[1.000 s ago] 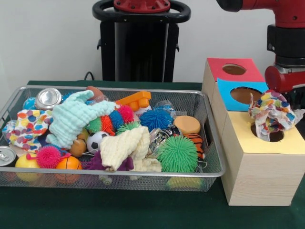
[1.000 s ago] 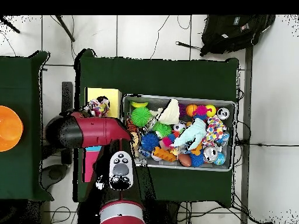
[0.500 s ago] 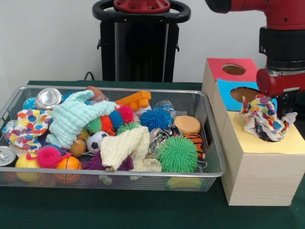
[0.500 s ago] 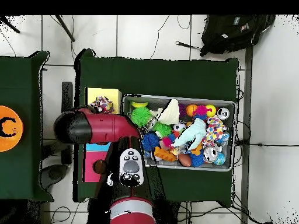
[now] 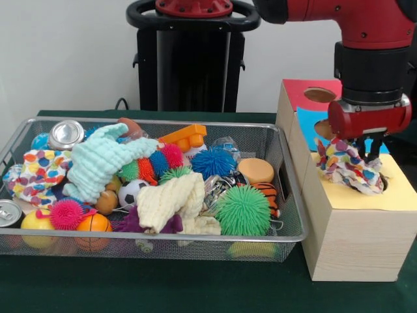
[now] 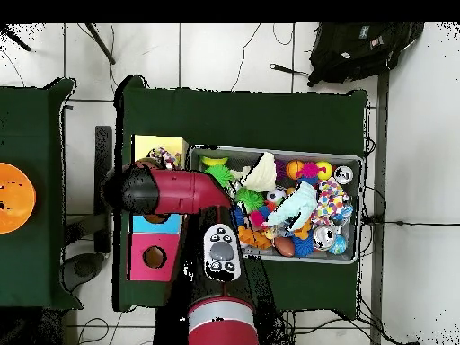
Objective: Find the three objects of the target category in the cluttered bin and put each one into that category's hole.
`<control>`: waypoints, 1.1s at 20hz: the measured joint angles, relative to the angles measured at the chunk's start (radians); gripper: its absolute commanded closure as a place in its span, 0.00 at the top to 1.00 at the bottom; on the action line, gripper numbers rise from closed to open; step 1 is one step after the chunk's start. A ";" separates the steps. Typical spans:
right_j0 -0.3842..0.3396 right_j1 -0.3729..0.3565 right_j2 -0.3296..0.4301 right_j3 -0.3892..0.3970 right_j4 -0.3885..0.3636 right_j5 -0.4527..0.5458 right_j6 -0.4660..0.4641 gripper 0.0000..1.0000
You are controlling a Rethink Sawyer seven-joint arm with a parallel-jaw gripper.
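One patterned cloth (image 5: 346, 171) lies crumpled lengthwise across yellow box top (image 5: 397, 195); end effector (image 5: 365, 155) above, grip state unclear.

You see the crumpled multicoloured dotted cloth (image 5: 346, 172) bunched on the yellow top of the wooden box (image 5: 355, 241), lying over its hole. A second dotted cloth (image 5: 36, 176) lies in the mesh bin (image 5: 287, 238), left of the mint cloth (image 5: 98, 161).
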 measured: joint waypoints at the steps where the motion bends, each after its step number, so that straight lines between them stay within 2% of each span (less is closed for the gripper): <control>1: -0.005 0.005 0.000 -0.001 0.000 0.000 0.000 0.00; 17: -0.010 0.031 0.000 -0.013 -0.028 0.000 0.000 0.00; 18: -0.010 0.030 0.001 -0.013 -0.028 -0.003 0.000 1.00; 22: -0.008 0.026 0.000 -0.021 -0.027 -0.011 0.000 1.00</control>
